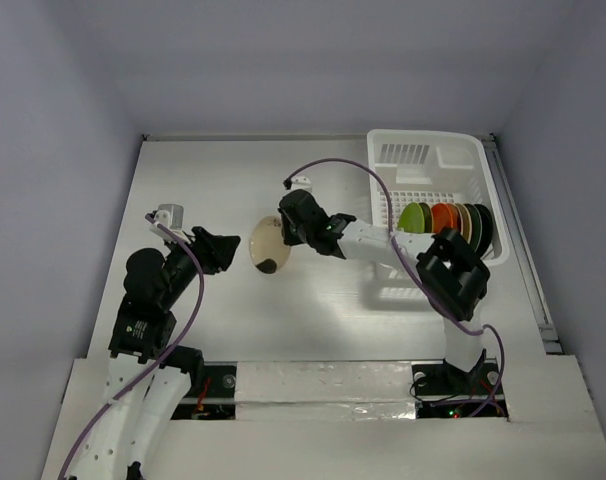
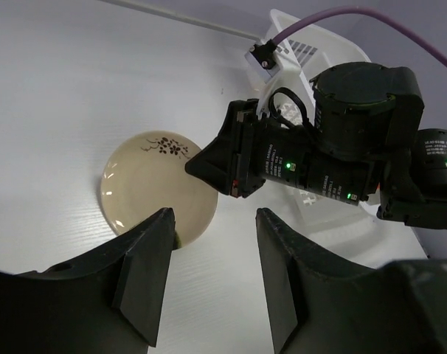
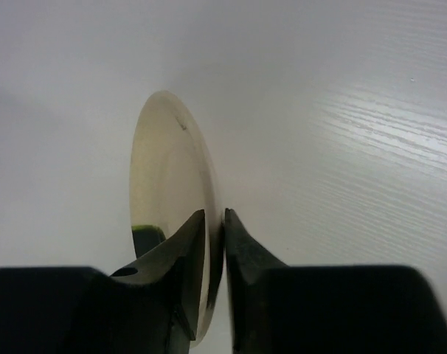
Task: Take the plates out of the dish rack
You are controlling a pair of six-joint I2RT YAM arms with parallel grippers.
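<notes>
Black and spread wide, your left gripper [image 1: 215, 250] holds nothing and sits at 9 o'clock of the one cream plate [image 1: 268, 245], just apart from it. The left wrist view shows that plate's face, with a dark flower sprig near its 12 o'clock rim. Only the right wrist view shows it edge-on, your right gripper [image 3: 215, 217] clenched on its rim. You cannot tell whether its lower edge touches the white table [image 1: 213, 170]. The top view shows the one dish rack [image 1: 433, 150], at 2 o'clock of the table. Inside it, plates stand on edge in a row: green [image 1: 415, 217], orange-red [image 1: 443, 217], cream [image 1: 465, 222], black [image 1: 483, 225]. They overlap too much to count.
</notes>
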